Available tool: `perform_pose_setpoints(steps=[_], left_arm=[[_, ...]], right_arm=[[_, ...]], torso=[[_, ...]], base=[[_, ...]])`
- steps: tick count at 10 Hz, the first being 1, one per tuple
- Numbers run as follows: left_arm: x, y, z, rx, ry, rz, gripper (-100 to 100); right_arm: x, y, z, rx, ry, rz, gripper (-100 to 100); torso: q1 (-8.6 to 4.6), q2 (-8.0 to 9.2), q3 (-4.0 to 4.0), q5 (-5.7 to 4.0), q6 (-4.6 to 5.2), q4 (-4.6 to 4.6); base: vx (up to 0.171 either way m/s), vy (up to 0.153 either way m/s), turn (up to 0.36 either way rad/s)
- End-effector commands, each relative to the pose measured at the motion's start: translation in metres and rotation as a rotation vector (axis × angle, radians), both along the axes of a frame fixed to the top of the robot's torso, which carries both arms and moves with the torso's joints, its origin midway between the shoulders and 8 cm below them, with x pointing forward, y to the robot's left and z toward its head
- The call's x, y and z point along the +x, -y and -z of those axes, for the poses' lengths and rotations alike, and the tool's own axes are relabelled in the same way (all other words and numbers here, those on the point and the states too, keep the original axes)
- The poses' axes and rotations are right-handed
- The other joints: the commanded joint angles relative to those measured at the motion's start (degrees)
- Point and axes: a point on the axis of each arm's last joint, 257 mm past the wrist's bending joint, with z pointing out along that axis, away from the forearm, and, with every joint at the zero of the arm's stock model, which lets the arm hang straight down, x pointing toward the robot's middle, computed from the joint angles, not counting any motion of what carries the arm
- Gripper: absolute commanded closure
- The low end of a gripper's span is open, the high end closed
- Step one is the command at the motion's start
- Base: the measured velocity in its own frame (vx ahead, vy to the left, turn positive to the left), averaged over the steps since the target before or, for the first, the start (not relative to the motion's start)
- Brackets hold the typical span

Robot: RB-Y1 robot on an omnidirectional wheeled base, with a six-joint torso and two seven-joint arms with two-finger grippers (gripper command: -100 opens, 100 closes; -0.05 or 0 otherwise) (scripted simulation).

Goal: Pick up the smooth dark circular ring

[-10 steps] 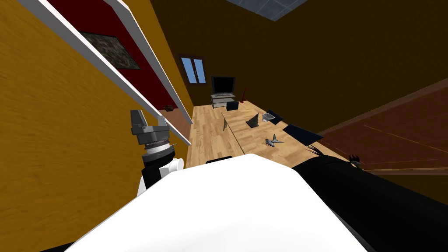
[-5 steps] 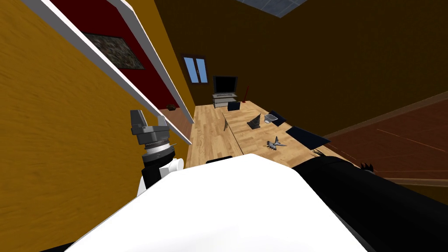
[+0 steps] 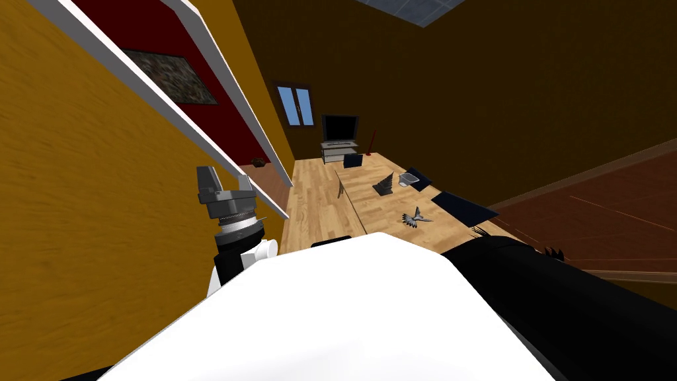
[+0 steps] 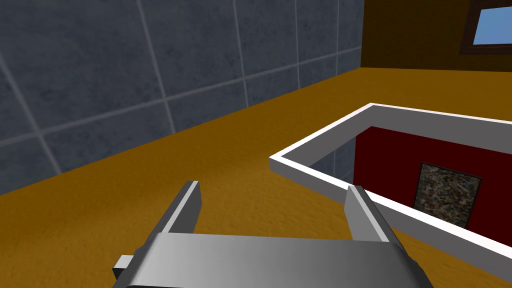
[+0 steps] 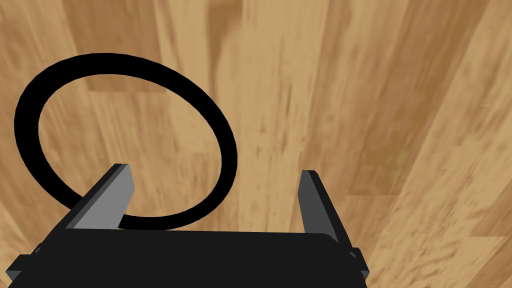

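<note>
Right gripper (image 5: pixel 214 170) points down at the pale wood-grain surface (image 5: pixel 380 100), fingers spread wide, gripping nothing. The black ring (image 5: pixel 107 64) lies flat there, off-centre, its rim passing behind one finger (image 5: pixel 112 192). Left gripper (image 4: pixel 274 187) is raised beside the yellow wall (image 4: pixel 150 190), fingers apart, empty.
</note>
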Motion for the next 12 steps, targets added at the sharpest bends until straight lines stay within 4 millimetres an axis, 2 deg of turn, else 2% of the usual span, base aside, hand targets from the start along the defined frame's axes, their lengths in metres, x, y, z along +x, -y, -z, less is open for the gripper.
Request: perform_pose_setpoints(steps=[1, 2, 3, 4, 8, 9, 10, 12], left_arm=[[0.0, 0.0, 0.0, 0.0, 0.0, 0.0, 0], [0.0, 0.0, 0.0, 0.0, 0.0, 0.0, 0], [0.0, 0.0, 0.0, 0.0, 0.0, 0.0, 0], [0.0, 0.0, 0.0, 0.0, 0.0, 0.0, 0], [0.0, 0.0, 0.0, 0.0, 0.0, 0.0, 0], [0.0, 0.0, 0.0, 0.0, 0.0, 0.0, 0], [0.0, 0.0, 0.0, 0.0, 0.0, 0.0, 0], [0.0, 0.0, 0.0, 0.0, 0.0, 0.0, 0]], right_arm=[[-0.003, -0.01, 0.011, -0.001, 0.0, 0.001, -100], [-0.004, -0.016, 0.016, 0.0, -0.001, 0.0, -100], [-0.002, -0.012, 0.012, 0.001, 0.0, 0.002, -100], [-0.002, -0.012, 0.013, 0.0, 0.0, 0.001, 100], [-0.003, -0.012, 0.013, -0.001, -0.001, 0.003, 100], [-0.003, -0.012, 0.013, -0.001, -0.001, 0.003, 0], [-0.001, -0.003, 0.003, -0.001, 0.0, 0.001, 100], [-0.001, -0.003, 0.003, -0.001, 0.0, 0.001, 100]], torso=[[0.0, 0.0, 0.0, 0.0, 0.0, 0.0], [-0.07, -0.01, 0.0, -0.02, 0.0, 0.0], [-0.11, -0.03, -0.01, -0.03, 0.0, 0.0], [-0.01, 0.0, 0.0, 0.0, 0.0, 0.0], [0.1, 0.04, 0.03, 0.01, -0.05, 0.02], [0.1, 0.04, 0.03, 0.01, -0.05, 0.02], [0.1, 0.04, 0.03, 0.01, -0.05, 0.02], [0.32, 0.13, 0.07, 0.07, -0.04, 0.03]], base=[[0.016, -0.051, 0.0], [0.022, -0.064, 0.005], [0.01, -0.026, 0.005], [0.002, -0.005, 0.001], [0.0, 0.0, 0.0], [0.0, 0.0, 0.0], [-0.018, 0.047, 0.004], [-0.02, 0.043, -0.004]])
